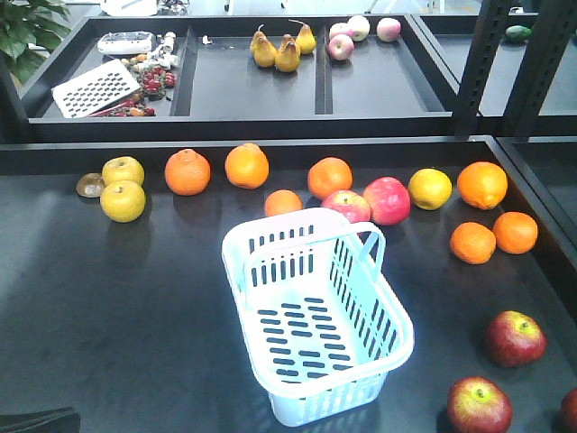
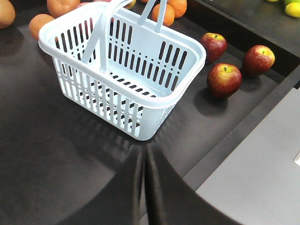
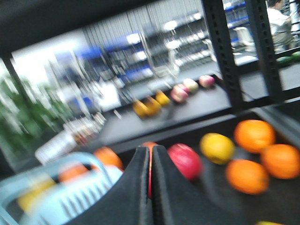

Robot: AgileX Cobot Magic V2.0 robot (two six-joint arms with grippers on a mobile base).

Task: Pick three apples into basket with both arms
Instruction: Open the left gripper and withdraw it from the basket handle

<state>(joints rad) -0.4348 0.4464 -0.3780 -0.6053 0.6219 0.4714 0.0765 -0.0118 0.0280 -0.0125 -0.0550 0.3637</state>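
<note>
basket (image 1: 315, 401) stands on dark table (image 1: 135, 316), three apples (image 2: 224, 79) lie beside it; left gripper (image 2: 144, 153) and right gripper (image 3: 151, 150) both closed

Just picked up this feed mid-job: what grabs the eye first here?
The pale blue-white basket stands empty in the middle of the dark table, handles raised. To its right in the front view, three dark red apples lie loose near the table's edge. A row of oranges and other fruit runs behind the basket.
</note>
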